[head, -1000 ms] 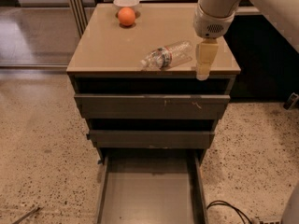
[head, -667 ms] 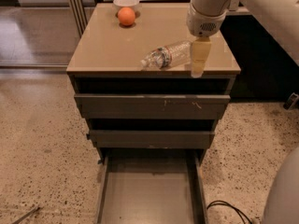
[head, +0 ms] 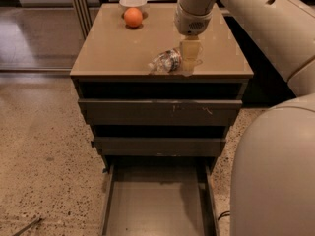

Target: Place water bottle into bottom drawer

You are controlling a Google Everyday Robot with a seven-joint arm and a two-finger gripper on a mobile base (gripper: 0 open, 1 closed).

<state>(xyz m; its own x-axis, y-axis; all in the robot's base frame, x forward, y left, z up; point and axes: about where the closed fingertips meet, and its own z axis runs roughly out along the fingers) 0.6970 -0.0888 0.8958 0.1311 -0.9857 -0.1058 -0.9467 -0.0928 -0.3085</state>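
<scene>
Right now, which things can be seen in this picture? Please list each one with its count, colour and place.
water bottle: one, clear, lying on its side near the cabinet top's front edge
orange ball: one, orange, at the back of the cabinet top
bowl: one, white, just behind the ball
cabinet: one, beige top, grey-brown front
upper drawers: two, grey-brown, above the bottom drawer
bottom drawer: one, grey, pulled out near the floor
arm: one, cream, coming in from the right
gripper: one, pale yellow, pointing down at the bottle's right end
</scene>
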